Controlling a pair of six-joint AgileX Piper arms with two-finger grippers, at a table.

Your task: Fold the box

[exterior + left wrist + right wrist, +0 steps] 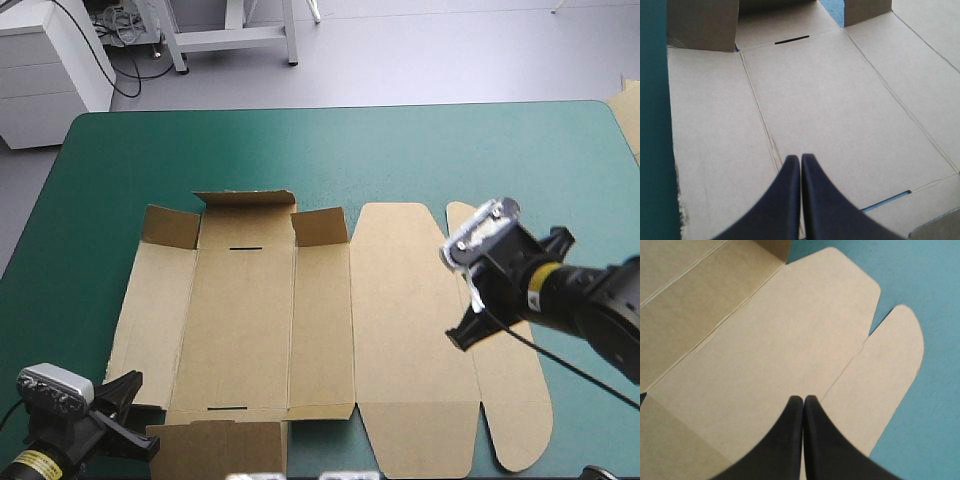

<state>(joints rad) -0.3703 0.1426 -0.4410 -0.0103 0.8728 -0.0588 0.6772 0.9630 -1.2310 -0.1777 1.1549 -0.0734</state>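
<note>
My left claw (pixel 801 161) and right claw (pixel 803 401) are pinched together, empty. The box (pixel 320 330) lies nearly flat, few end flaps up; walls yet to raise.

- Bright, even light falls on the flat brown cardboard box (pixel 300 320) and the teal-green table (pixel 400 150).
- The box's raised far flaps (pixel 170 228) look darker than the flat sheet beside them.
</note>
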